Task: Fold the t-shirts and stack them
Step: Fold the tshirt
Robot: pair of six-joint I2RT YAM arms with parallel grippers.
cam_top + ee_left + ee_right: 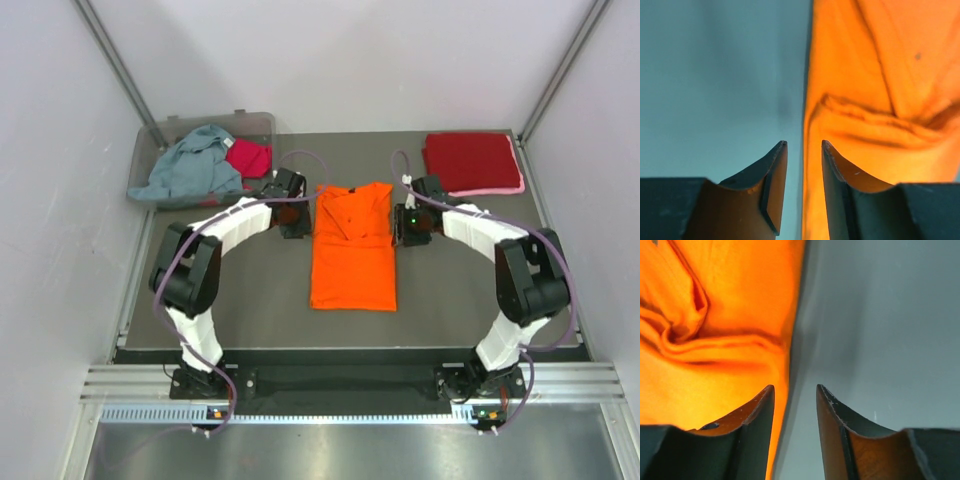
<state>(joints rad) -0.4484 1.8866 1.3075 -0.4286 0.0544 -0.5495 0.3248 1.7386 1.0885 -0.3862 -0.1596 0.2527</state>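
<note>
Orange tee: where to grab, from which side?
Probably collar-end corners of the orange tee, at its long edges: left gripper from the left, right gripper from the right. It lies flat as a narrow strip, both edges exposed beside the open grippers.

Five t-shirts in all: one orange t-shirt, one dark red t-shirt, one pink t-shirt showing only as an edge, one grey-blue t-shirt and one magenta t-shirt. One clear bin. One surface. Two arms, left arm and right arm, each with one end effector: left end effector, right end effector; two fingers on each, four altogether.
</note>
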